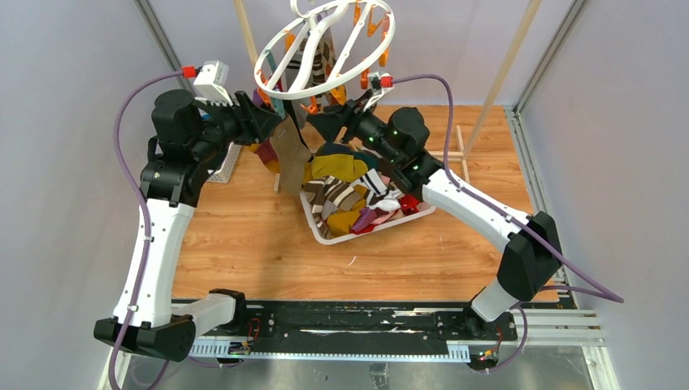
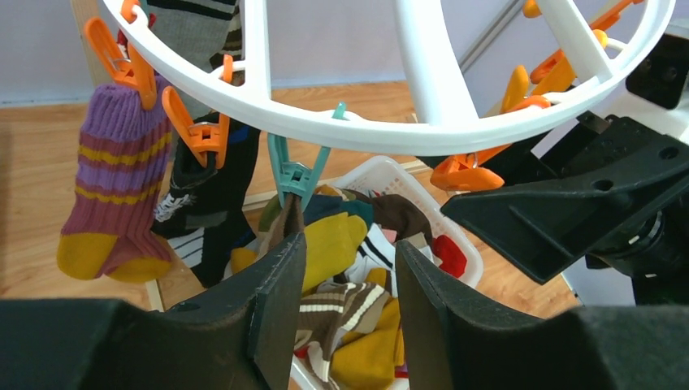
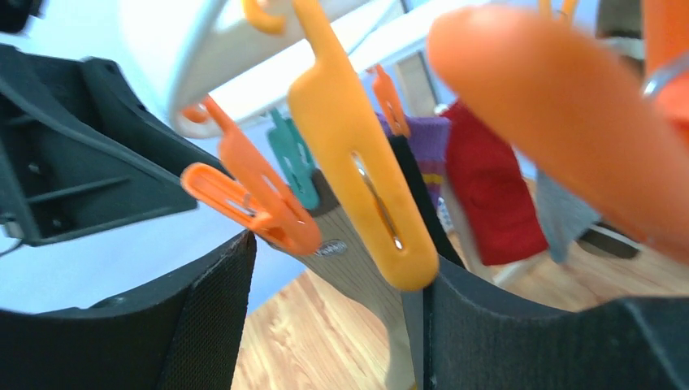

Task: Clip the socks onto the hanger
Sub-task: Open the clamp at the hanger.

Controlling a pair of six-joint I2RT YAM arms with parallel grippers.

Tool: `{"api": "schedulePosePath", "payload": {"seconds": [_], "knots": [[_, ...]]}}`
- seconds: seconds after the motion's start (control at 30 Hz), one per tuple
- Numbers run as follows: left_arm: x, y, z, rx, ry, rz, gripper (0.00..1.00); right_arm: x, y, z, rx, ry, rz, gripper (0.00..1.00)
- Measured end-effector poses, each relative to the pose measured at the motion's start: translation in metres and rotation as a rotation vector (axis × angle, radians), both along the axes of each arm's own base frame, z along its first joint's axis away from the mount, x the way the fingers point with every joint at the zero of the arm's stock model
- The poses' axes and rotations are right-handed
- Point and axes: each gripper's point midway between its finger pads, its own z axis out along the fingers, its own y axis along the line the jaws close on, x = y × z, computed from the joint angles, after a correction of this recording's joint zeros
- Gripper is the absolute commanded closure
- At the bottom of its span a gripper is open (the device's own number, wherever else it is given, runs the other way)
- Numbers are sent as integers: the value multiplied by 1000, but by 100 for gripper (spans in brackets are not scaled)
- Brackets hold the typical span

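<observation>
Brown sock hangs clipped just beyond the left jaws.

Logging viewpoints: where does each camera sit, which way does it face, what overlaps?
Top external: above and behind, looking down at hanger and sock basket; left arm, right arm show.
Left wrist: looks slightly down past left pincer at the teal clip.
Right wrist: looks past right pincer at orange clips, blurred.
Shared: both wrist views show the teal clip.
</observation>
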Motion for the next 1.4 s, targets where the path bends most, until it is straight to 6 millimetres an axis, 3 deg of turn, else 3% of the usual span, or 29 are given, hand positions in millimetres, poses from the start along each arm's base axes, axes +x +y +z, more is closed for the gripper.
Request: {"api": "schedulePosePath", "payload": {"seconds": [0.3, 0.4, 0.5, 0.67, 0.93, 1.13, 1.4], "knots": [[-12, -3, 2, 16, -6, -36, 51, -16, -1, 38, 207, -71, 167, 37], [-15, -4, 4, 16, -9, -46, 48, -11, 2, 33, 247, -52, 215, 38], [-17, -4, 5, 16, -7, -52, 47, -3, 9, 16, 261, 0, 256, 39], [-21, -6, 7, 16, -6, -66, 45, -1, 18, 2, 282, 45, 320, 50], [-26, -7, 16, 16, -23, -78, 45, -19, 10, 31, 380, -11, 403, 64], [-28, -6, 16, 20, -24, -79, 45, -25, 7, 38, 409, -22, 424, 75], [-30, -6, 17, 20, -23, -79, 45, -28, 9, 38, 406, -19, 438, 65]]}}
